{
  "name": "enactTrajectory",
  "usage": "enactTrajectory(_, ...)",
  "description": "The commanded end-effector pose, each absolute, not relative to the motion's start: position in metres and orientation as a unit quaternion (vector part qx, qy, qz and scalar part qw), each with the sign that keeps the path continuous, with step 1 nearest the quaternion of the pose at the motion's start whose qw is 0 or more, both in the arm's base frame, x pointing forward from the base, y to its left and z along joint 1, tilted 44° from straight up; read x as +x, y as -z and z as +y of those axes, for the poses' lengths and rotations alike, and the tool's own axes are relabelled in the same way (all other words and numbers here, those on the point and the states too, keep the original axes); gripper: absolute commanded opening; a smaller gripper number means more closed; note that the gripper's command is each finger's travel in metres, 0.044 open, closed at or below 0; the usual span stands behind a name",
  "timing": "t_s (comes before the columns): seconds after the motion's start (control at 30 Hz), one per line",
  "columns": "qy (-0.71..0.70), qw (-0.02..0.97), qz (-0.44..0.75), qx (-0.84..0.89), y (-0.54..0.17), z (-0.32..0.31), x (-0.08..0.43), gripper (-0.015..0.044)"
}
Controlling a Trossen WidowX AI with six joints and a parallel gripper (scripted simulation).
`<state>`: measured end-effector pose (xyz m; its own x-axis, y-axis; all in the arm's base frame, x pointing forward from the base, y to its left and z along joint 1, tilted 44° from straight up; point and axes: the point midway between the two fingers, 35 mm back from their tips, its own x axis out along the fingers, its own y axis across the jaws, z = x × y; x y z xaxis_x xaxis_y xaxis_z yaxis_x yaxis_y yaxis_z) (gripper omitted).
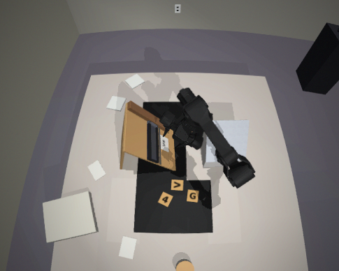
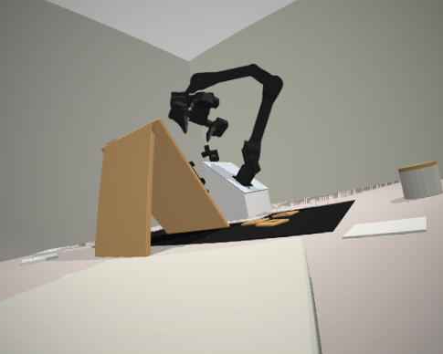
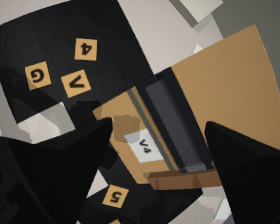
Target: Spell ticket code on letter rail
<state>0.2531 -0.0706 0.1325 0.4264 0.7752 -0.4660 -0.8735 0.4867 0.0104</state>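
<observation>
The ticket (image 1: 164,143) (image 3: 144,146) reads V4. It sits on the sloping wooden board (image 1: 133,134) (image 2: 127,192) (image 3: 231,80), beside the dark letter rail (image 1: 153,142) (image 3: 166,120). No tile shows in the rail. The V tile (image 1: 177,185) (image 3: 76,83), the 4 tile (image 1: 165,199) (image 3: 86,49) and the G tile (image 1: 192,196) (image 3: 38,76) lie apart on the black mat (image 1: 174,223). A 5 tile (image 3: 115,196) lies near the board in the wrist view, with an edge of another tile below it. My gripper (image 2: 196,136) (image 3: 159,125) is open and empty, raised above the board's ticket side.
A brown ledge (image 1: 142,112) (image 3: 186,180) runs along one side of the board. A pale box (image 1: 238,134) stands by the arm's base. A cream block (image 1: 70,218) (image 2: 205,301), several white cards and a wood-topped round container (image 1: 184,266) (image 2: 420,182) stand or lie around.
</observation>
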Motion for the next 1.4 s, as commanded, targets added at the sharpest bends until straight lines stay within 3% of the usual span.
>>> enactTrajectory(0.0,-0.459,0.801,0.377,0.08,-0.125,-0.031,0.271,0.034)
enactTrajectory(0.63,-0.272,0.657,0.614,0.343,-0.116,0.051,0.287,0.034)
enactTrajectory(1.37,0.041,0.446,0.716,0.535,-0.114,0.138,0.28,0.034)
